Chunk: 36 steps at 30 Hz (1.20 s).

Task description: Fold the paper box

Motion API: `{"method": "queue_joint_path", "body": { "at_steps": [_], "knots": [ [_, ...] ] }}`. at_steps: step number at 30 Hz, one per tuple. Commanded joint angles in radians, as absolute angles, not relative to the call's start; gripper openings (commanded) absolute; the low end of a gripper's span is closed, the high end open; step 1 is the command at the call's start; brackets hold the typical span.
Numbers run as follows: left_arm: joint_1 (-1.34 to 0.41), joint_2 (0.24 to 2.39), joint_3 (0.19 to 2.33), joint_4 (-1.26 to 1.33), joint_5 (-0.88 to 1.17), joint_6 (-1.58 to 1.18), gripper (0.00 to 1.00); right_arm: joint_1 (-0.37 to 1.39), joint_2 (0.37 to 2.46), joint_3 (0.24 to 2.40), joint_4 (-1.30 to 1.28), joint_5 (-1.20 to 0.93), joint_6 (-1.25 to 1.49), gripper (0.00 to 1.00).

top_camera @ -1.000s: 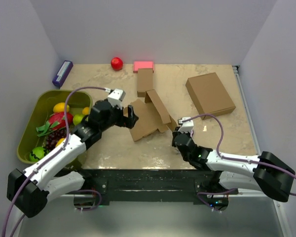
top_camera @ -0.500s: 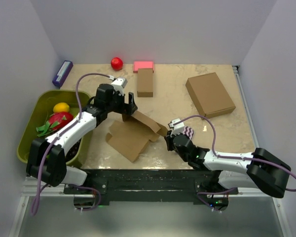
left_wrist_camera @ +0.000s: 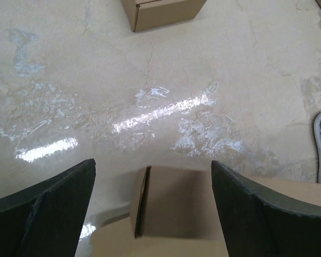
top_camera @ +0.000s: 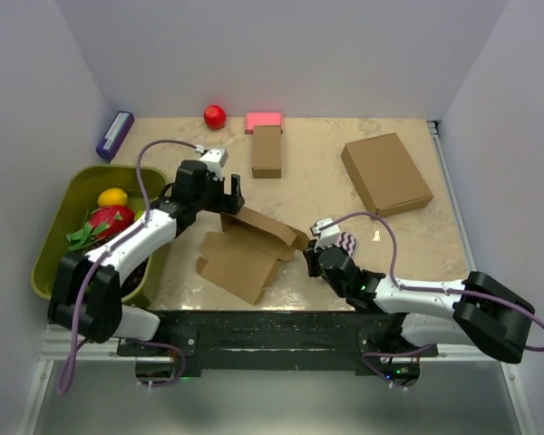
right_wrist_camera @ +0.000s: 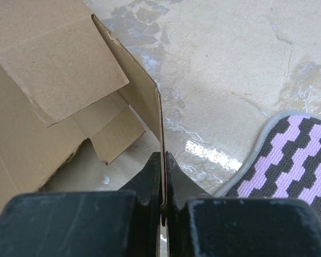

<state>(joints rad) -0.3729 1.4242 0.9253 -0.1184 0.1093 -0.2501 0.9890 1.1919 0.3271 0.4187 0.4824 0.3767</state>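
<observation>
The paper box [top_camera: 240, 258] is a flat brown die-cut sheet lying mid-table, with one flap [top_camera: 270, 227] raised along its far right side. My right gripper [top_camera: 310, 260] is shut on the thin edge of that flap; in the right wrist view the cardboard [right_wrist_camera: 142, 91] runs straight into the closed gripper [right_wrist_camera: 162, 160]. My left gripper [top_camera: 231, 194] is open just beyond the sheet's far edge. In the left wrist view a raised cardboard tab [left_wrist_camera: 176, 203] stands between its spread fingers [left_wrist_camera: 48, 209], touching neither.
A narrow brown box [top_camera: 267, 150] and a pink block [top_camera: 264, 120] sit at the back, with a red ball [top_camera: 215, 115]. A large brown box [top_camera: 386, 172] lies back right. A green fruit bin [top_camera: 54, 237] is left. A patterned pad [top_camera: 345, 243] lies by my right gripper.
The sheet has slid toward the near left and lies flatter. My right gripper moved left with the flap. My left gripper drew back toward the far side.
</observation>
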Motion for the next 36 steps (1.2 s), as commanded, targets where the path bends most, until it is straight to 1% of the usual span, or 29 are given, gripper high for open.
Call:
{"method": "queue_joint_path", "body": {
  "at_steps": [1, 5, 8, 9, 11, 12, 15, 28, 36],
  "knots": [
    [-0.357, 1.295, 0.870, -0.049, 0.069, -0.265, 0.94, 0.994, 1.186, 0.319, 0.445, 0.531, 0.390, 0.00],
    [-0.356, 1.249, 0.839, -0.048, 0.095, -0.279, 0.93, 0.994, 1.200, 0.328, 0.443, 0.531, 0.388, 0.00],
    [-0.350, 1.247, 0.833, -0.057, 0.086, -0.273, 0.89, 0.994, 1.206, 0.328, 0.445, 0.529, 0.388, 0.00],
    [-0.348, 1.259, 0.838, -0.058, 0.089, -0.273, 0.85, 0.994, 1.207, 0.327, 0.448, 0.528, 0.387, 0.00],
    [-0.341, 1.272, 0.841, -0.063, 0.101, -0.275, 0.82, 0.994, 1.206, 0.327, 0.446, 0.529, 0.387, 0.00],
    [-0.341, 1.284, 0.839, -0.061, 0.106, -0.275, 0.78, 0.994, 1.206, 0.327, 0.448, 0.529, 0.388, 0.00],
    [-0.341, 1.310, 0.845, -0.066, 0.115, -0.275, 0.70, 0.994, 1.201, 0.324, 0.449, 0.529, 0.388, 0.00],
    [-0.341, 1.402, 0.847, -0.094, 0.123, -0.271, 0.59, 0.994, 1.189, 0.318, 0.451, 0.528, 0.391, 0.00],
    [-0.341, 1.448, 0.824, -0.087, 0.190, -0.299, 0.47, 0.994, 1.170, 0.324, 0.434, 0.541, 0.391, 0.00]
  ]
}}
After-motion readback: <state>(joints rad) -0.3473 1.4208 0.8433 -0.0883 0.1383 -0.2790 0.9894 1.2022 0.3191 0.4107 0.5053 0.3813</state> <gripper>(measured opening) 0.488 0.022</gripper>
